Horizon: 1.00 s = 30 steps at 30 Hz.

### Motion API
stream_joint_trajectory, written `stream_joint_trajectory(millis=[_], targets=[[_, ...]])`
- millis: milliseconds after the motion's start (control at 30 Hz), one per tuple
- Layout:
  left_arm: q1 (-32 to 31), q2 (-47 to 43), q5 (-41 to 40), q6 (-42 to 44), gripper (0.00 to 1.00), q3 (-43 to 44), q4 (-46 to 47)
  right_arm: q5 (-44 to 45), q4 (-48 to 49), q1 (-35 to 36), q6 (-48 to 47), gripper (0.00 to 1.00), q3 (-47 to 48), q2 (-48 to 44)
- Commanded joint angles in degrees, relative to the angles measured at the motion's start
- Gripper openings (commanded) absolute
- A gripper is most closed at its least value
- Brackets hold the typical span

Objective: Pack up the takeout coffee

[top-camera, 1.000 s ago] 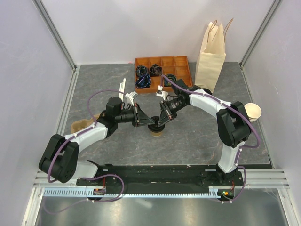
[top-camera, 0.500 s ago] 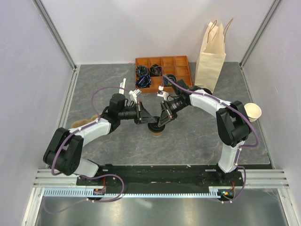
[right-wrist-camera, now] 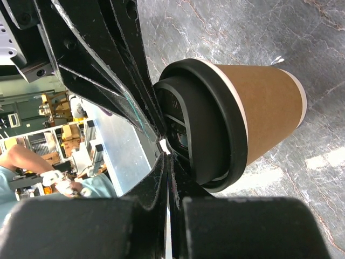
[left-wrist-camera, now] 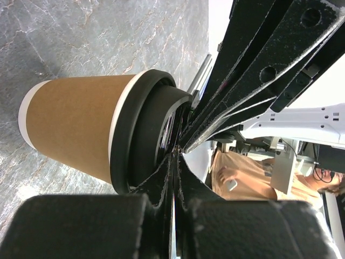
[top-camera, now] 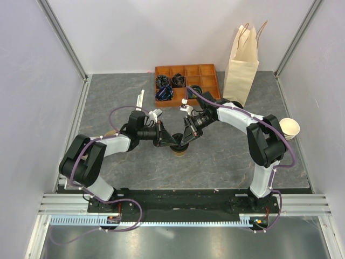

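Near the middle of the table, the left end effector (top-camera: 173, 142) and the right end effector (top-camera: 185, 141) meet over the takeout coffee (top-camera: 179, 149). Both are clenched, fingers pressed flat together, and neither grasps anything. In the left wrist view, the left end effector (left-wrist-camera: 175, 154) rests its tip against the top of the black lid (left-wrist-camera: 145, 135). The right wrist view shows the right end effector (right-wrist-camera: 164, 148) doing the same from the opposite side. The cup stands upright on its base with the lid on.

I judge this to be the lid-seating step, with two closed tips bearing down on the lid and packing not yet begun. For the next move I would back one arm off. The other arm would then open wide enough for the kraft-paper wall, grip below the lid rim and lift straight up. The cup then has to travel to the paper bag (top-camera: 241, 65), which stands upright at the far right corner with its handles up, and go down through its mouth without tipping.

An orange compartment tray (top-camera: 207, 85) sits at the far edge, just left of the bag. A stack of lidless paper cups (top-camera: 289, 128) is near the right edge. The table (top-camera: 226, 162) is grey and stone-patterned, closed in by pale wall panels on aluminium posts.
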Motion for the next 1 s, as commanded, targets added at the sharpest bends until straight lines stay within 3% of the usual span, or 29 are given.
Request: stream_joint_trajectory(millis=[0,267,400,700,833,967], targets=[[0.59,-0.48,-2.75,4.26,0.02,0.27,-2.54,7.71,0.39,-0.33,-2.25,0.03,-0.66,2.15],[-0.82,-10.33,0.24,1.80,0.02,4.41,0.37,8.06,0.22,-0.33,-2.33,0.02,-0.74,1.97],[-0.91,-8.85,-0.98,1.27,0.02,4.67,0.54,7.89,0.30,-0.33,-2.07,0.02,-0.57,2.23],[-0.82,4.95,-4.94,0.39,0.02,2.83,1.25,8.94,-0.05,-0.33,-2.51,0.01,-0.74,2.94],[-0.38,3.73,-3.71,2.14,0.02,2.65,-0.77,9.38,-0.58,-0.33,-3.04,0.00,-0.48,3.46],[-0.38,-4.07,-2.40,4.08,0.02,4.84,-1.39,9.12,-0.75,-0.33,-3.30,0.00,-0.66,2.76]])
